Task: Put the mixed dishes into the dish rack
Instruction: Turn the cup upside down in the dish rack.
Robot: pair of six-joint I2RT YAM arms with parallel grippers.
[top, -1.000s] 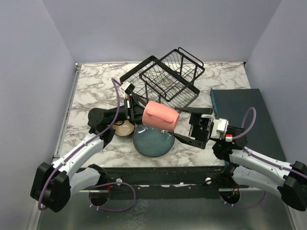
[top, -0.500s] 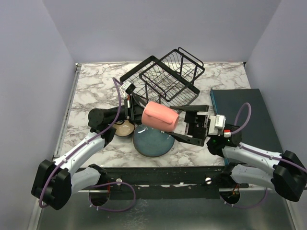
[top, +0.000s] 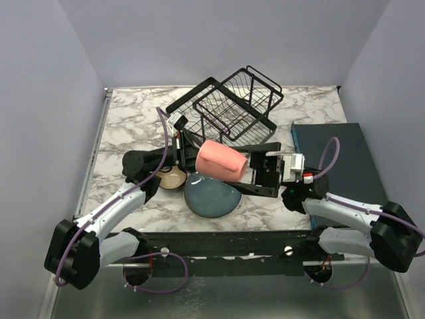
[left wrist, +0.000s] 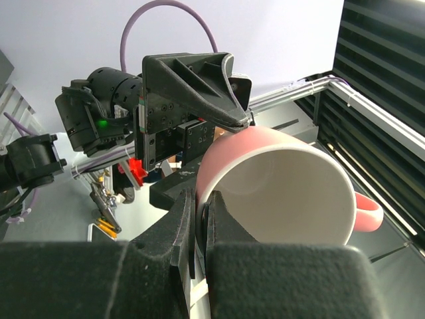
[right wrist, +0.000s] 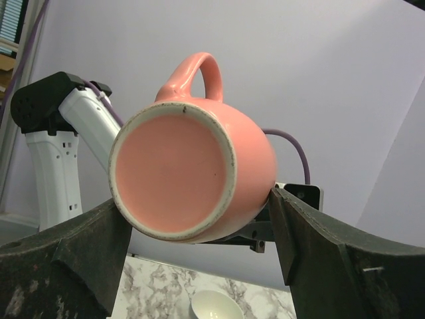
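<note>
Nearest the arms, on the near side of the dish rack [top: 229,109], a dark teal-blue plate [top: 212,194] is seen lying flat on the marbled surface [top: 126,119]. A small dark bowl with a tan inside [top: 172,178] is set just beside the plate's left edge, also nearer than the rack.

Between plate and rack, a pink mug [top: 222,161] is held on its side clear of the surface, above the plate's far rim. Its mouth is turned left and its base right. The left hand [left wrist: 201,199] is clamped on the mug's rim, with one finger inside the mouth and one against the outer wall. The right hand [top: 255,170] is spread wide, and its two fingers [right wrist: 312,239] are placed either side of the mug's base; whether they touch the mug cannot be told.

Beyond the mug, the black wire two-tier rack is stood at an angle on the far half of the surface. A dark teal slab [top: 332,156] is laid to the right of the rack, along the surface's right edge.
</note>
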